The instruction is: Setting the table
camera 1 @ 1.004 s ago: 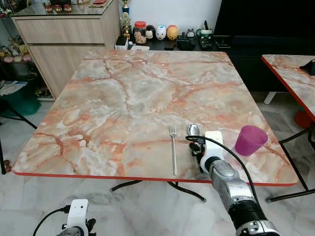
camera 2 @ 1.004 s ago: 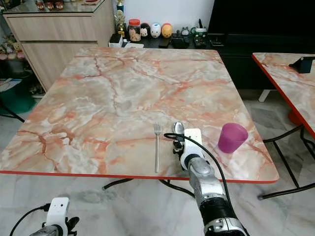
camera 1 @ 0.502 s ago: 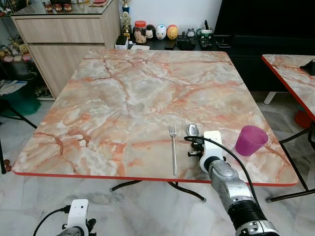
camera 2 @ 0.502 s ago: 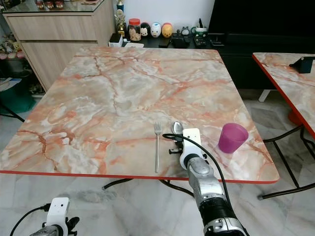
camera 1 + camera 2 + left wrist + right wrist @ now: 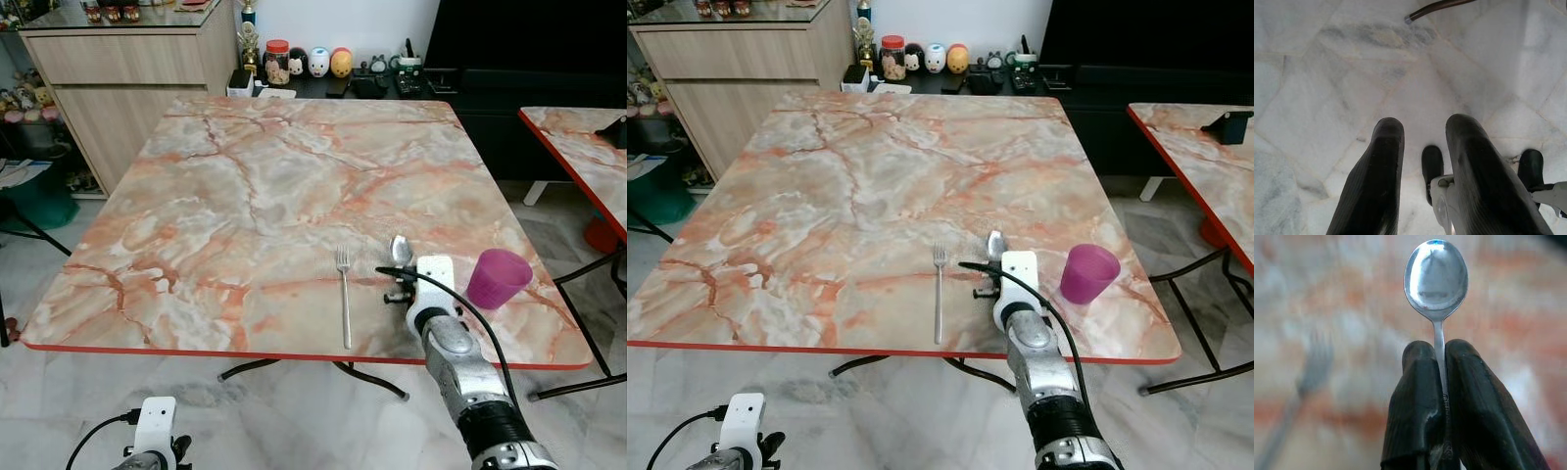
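Note:
A marble-patterned table (image 5: 255, 196) stands before me. On it near the front edge lies a silver fork (image 5: 345, 294), tines pointing away from me. A purple cup (image 5: 498, 278) stands upright at the front right. Between the two, my right gripper (image 5: 402, 284) is shut on the handle of a silver spoon (image 5: 400, 246). The wrist view shows the spoon's bowl (image 5: 1436, 274) sticking out past the fingertips (image 5: 1420, 352), with the table blurred behind. My left gripper (image 5: 1422, 132) hangs low over the white floor, its fingers a little apart and holding nothing.
A second marble table (image 5: 578, 147) stands to the right, with black metal legs (image 5: 578, 274) on the floor between. Behind the table are a wooden sideboard (image 5: 127, 69) and a low black cabinet with jars and figurines (image 5: 323, 64).
My right gripper has shifted to the right with the spoon, away from the fork and toward the purple cup. The fork and cup have not moved.

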Motion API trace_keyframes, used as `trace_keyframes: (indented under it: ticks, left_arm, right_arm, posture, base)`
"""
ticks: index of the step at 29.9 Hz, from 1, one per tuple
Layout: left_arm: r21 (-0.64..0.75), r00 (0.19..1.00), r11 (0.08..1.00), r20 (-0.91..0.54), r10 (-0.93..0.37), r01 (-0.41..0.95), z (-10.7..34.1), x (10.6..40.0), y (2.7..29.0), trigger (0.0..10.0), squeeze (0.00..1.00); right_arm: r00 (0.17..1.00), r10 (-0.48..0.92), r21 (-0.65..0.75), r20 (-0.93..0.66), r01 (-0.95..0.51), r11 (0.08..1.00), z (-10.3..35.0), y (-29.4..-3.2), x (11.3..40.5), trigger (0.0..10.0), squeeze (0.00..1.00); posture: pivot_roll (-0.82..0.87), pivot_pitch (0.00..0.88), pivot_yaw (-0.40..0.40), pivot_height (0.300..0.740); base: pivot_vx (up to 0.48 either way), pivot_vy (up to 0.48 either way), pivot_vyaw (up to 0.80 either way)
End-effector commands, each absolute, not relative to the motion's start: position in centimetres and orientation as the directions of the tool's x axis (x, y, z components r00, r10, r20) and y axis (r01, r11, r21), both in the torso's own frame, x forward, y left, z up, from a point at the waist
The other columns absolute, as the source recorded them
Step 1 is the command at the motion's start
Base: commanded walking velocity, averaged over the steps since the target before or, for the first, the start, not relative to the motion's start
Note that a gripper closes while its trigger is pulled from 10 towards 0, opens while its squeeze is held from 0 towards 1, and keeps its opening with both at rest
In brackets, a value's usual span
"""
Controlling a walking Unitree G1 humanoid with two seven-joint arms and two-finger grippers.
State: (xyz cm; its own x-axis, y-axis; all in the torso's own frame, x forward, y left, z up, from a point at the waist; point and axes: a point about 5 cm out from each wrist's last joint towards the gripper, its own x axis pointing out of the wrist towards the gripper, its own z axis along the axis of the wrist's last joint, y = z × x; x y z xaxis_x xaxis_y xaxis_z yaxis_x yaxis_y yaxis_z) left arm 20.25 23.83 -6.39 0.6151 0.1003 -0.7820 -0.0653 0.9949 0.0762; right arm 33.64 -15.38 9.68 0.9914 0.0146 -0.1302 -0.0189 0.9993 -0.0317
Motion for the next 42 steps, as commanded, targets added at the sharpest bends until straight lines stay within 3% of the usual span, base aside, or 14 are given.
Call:
trace_keyframes:
  ticks: [1,15,20,42]
  left_arm:
    - [0.082,0.603,0.994,-0.791,0.106,-0.067,-6.5,20.0,23.9,10.0,0.00]
    - [0.093,0.610,0.995,-0.786,0.102,-0.048,-6.6,20.0,23.5,10.0,0.00]
    - [0.066,0.625,0.998,-0.778,0.060,-0.015,-7.5,19.4,20.3,10.0,0.00]
    - [0.082,0.596,0.996,-0.799,0.080,-0.025,-8.0,18.4,20.9,10.0,0.00]
  right_arm:
    - [0.999,0.025,-0.026,-0.025,-0.026,0.999,11.4,-15.2,33.7,10.0,0.00]
    - [0.934,0.154,-0.157,0.323,-0.107,0.982,17.6,-13.9,30.6,10.0,0.00]
    - [0.926,0.106,-0.123,0.362,-0.065,0.990,18.5,-14.3,30.1,10.0,0.00]
    - [0.926,0.093,-0.125,0.366,-0.050,0.991,19.7,-14.1,29.8,10.0,0.00]
  posture:
    - [-0.08,0.000,-0.019,0.736]
    - [-0.08,0.000,-0.014,0.736]
    - [-0.08,0.000,-0.011,0.736]
    - [-0.08,0.000,-0.008,0.736]
  base:
    - [0.000,0.000,0.00]
    - [0.000,0.000,0.00]
    - [0.000,-0.049,0.00]
    - [0.000,-0.362,0.00]
